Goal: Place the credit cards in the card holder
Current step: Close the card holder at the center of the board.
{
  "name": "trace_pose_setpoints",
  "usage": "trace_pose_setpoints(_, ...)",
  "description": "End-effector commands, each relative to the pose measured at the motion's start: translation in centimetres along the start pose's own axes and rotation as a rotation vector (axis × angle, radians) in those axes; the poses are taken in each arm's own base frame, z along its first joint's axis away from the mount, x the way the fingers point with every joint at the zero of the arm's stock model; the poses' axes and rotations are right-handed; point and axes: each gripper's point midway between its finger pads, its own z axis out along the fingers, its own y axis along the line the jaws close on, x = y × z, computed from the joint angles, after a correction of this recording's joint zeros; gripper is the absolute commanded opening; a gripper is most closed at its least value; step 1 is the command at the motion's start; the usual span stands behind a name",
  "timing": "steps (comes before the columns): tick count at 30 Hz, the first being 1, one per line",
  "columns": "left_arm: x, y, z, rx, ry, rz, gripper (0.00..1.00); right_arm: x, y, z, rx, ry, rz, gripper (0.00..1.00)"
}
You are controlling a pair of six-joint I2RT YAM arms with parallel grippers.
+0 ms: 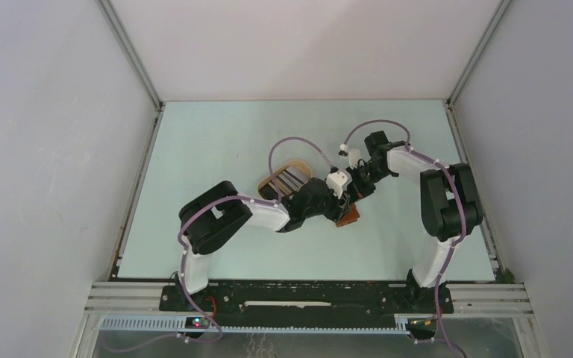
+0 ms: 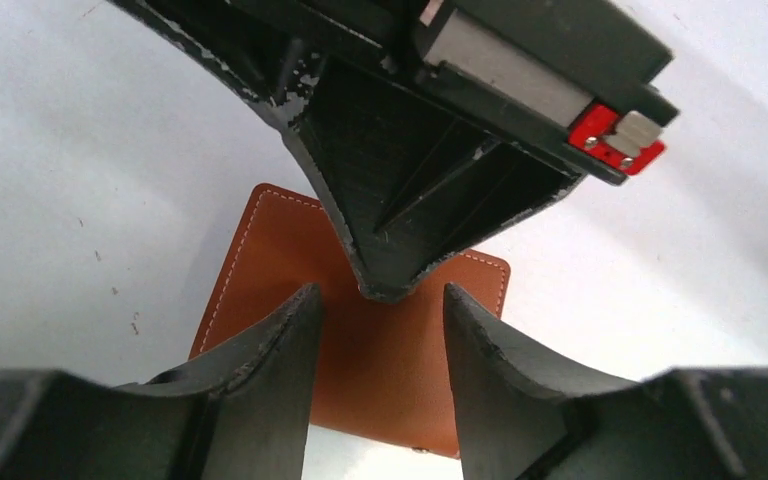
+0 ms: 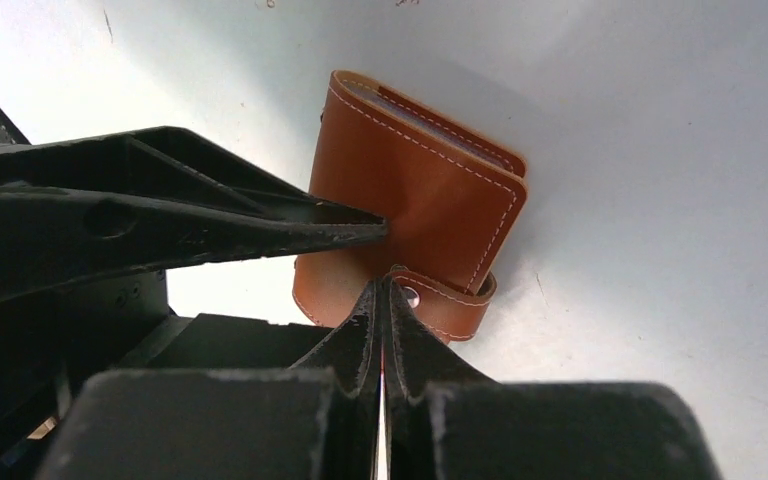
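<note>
meanwhile, at frame centre the card holder (image 3: pixel 410 190) is flanked by the half-open, empty left gripper (image 2: pixel 380 300); if nudged, its snap tab (image 3: pixel 450 305) could be lost by the shut right gripper (image 3: pixel 382 285).

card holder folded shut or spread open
Folded shut: the card holder shows two covers stacked, stitched edges together, its snap tab wrapped round the edge.
</note>
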Motion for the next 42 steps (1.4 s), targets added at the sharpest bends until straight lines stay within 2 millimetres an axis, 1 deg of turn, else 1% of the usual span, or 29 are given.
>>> trace_pose_setpoints(1,-3.3,-0.7,-2.4,0.01,-0.075,-0.046,0.54,-1.4,-0.1,-0.1,0.013,-0.017,0.002,0.0)
trace_pose_setpoints(3,-4.0,-0.6,-3.6,0.004,-0.105,-0.072,0.54,-1.4,0.1,-0.2,0.012,-0.018,-0.003,0.0)
trace_pose_setpoints(5,-4.0,-0.2,-4.5,-0.019,-0.112,-0.124,0.54,-1.5,0.2,-0.2,0.011,-0.023,-0.006,0.0)
trace_pose_setpoints(9,-2.3,1.2,-5.5,-0.059,-0.108,-0.23,0.56,-1.7,0.4,-0.4,0.007,-0.03,-0.014,0.0)
trace_pose_setpoints(11,-1.4,2.4,-5.7,-0.113,-0.11,-0.264,0.54,-1.8,0.5,-0.4,0.009,-0.031,-0.018,0.0)
trace_pose_setpoints(12,-1.4,2.6,-5.6,-0.125,-0.113,-0.27,0.52,-1.8,0.5,-0.4,0.01,-0.032,-0.019,0.0)
trace_pose_setpoints(15,-1.0,3.2,-5.3,-0.162,-0.095,-0.28,0.43,-2.0,0.5,-0.4,0.013,-0.033,-0.022,0.0)
trace_pose_setpoints(18,-0.3,3.6,-4.9,-0.184,-0.08,-0.296,0.39,-2.0,0.6,-0.3,0.008,-0.032,-0.025,0.0)
trace_pose_setpoints(21,0.1,3.6,-4.5,-0.184,-0.068,-0.306,0.39,-2.2,0.9,-0.4,-0.001,-0.039,-0.032,0.0)
trace_pose_setpoints(27,1.0,3.0,-3.2,-0.152,-0.032,-0.331,0.39,-2.6,1.4,-0.9,-0.007,-0.056,-0.049,0.0)
trace_pose_setpoints(31,1.2,3.2,-3.2,-0.163,-0.025,-0.333,0.4,-2.6,1.6,-1.0,-0.014,-0.059,-0.054,0.0)
trace_pose_setpoints(37,1.4,2.9,-2.9,-0.153,-0.014,-0.33,0.41,-2.9,2.0,-1.2,-0.033,-0.069,-0.058,0.0)
trace_pose_setpoints(42,1.3,2.8,-2.9,-0.147,-0.015,-0.326,0.41,-2.8,2.0,-0.9,-0.037,-0.059,-0.056,0.0)
